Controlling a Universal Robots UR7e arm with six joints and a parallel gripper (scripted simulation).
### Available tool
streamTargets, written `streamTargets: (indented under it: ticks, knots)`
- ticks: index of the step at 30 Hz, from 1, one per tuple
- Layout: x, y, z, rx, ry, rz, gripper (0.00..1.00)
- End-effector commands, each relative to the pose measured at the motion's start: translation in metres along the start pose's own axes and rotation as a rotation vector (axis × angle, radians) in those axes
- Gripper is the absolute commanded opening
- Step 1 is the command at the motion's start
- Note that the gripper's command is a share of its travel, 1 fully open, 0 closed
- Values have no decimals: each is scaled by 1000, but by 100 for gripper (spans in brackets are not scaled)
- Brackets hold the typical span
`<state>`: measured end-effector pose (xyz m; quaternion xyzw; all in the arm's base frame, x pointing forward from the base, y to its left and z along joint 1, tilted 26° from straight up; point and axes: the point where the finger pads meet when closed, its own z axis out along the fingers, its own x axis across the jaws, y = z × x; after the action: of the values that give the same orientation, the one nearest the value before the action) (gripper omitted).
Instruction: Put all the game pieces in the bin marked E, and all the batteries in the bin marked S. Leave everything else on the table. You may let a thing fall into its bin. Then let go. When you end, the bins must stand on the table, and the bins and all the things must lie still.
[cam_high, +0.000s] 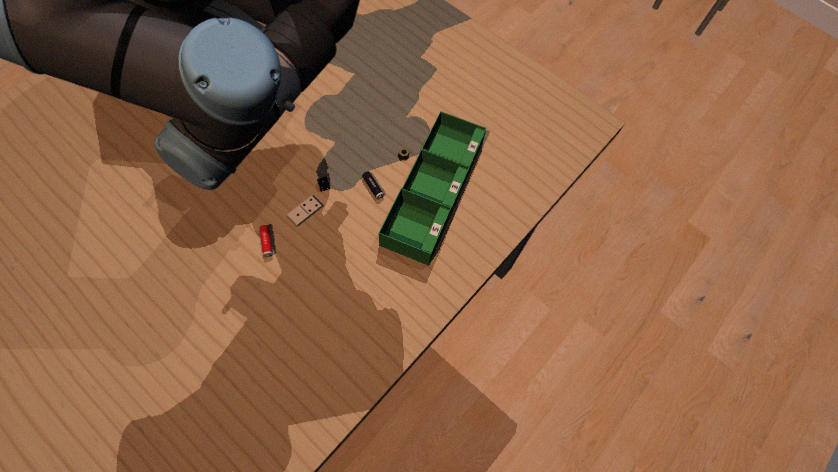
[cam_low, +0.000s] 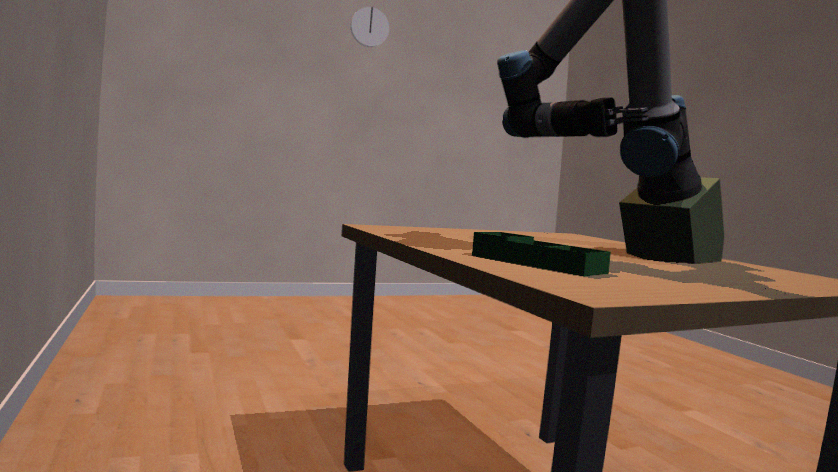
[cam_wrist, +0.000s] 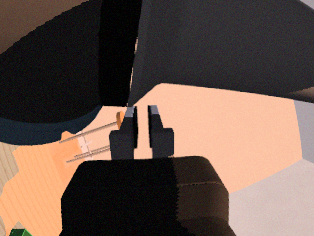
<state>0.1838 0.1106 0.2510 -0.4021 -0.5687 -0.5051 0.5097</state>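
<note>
- We see the red battery (cam_high: 267, 240), domino (cam_high: 304, 210), die (cam_high: 323, 182) and black battery (cam_high: 372, 184) lying left of the bins (cam_high: 463, 170).
- We risk rolling a battery off-course when we grasp it.
- Our gripper (cam_wrist: 143, 123) hangs high near the base, horizontal, jaws nearly together, holding nothing.

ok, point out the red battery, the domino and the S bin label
red battery (cam_high: 266, 240), top view, mid-body
domino (cam_high: 304, 210), top view, centre of its face
S bin label (cam_high: 435, 228), top view, the white tag
</note>
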Motion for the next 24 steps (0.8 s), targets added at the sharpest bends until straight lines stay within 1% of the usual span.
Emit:
streamTargets:
  ticks: [1, 14, 16, 24]
  knots:
    - [-52, 3, -22, 4, -156, 14, 31]
    - [-52, 3, -22, 4, -156, 14, 31]
    - [-50, 5, -26, 0, -157, 13, 31]
    - [-50, 6, -26, -1, -157, 12, 31]
